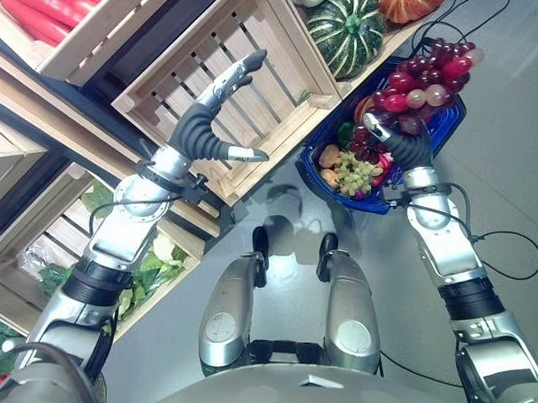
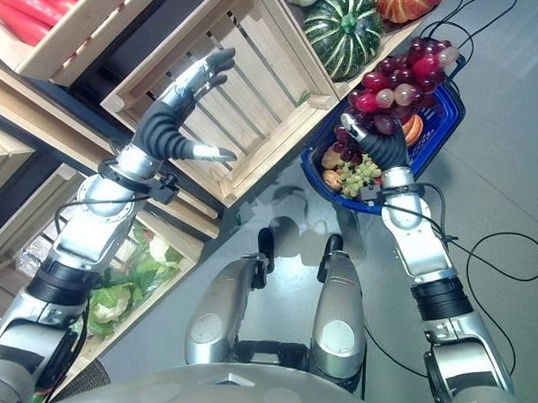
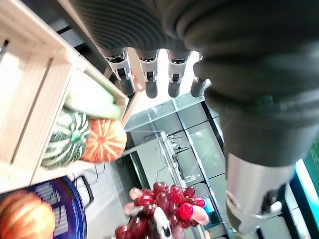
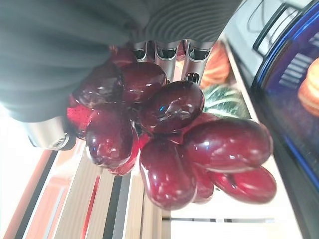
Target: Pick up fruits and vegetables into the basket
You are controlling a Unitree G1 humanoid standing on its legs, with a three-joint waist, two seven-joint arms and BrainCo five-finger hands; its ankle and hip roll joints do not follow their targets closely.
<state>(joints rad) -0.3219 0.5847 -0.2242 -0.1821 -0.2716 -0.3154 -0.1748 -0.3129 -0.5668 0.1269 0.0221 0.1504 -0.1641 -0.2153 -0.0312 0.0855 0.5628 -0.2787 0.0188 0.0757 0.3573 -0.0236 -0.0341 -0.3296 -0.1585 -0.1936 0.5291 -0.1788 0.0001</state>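
The left arm (image 1: pixel 127 227) and right arm (image 1: pixel 446 247) wear smooth silver-grey shells, rounded and glossy. Each has a broad black ribbed band near the elbow and a thin black collar at the wrist. The left hand (image 1: pixel 201 133) has a dark, finely ribbed cover over its back and wrist, like a flexible bellows. The right hand (image 1: pixel 411 146) wears the same cover. The left hand's fingers (image 3: pixel 149 74) are silver and segmented, each ending in a rounded dark tip. Its thumb (image 1: pixel 249 153) is a plain silver cylinder, also with a dark tip.
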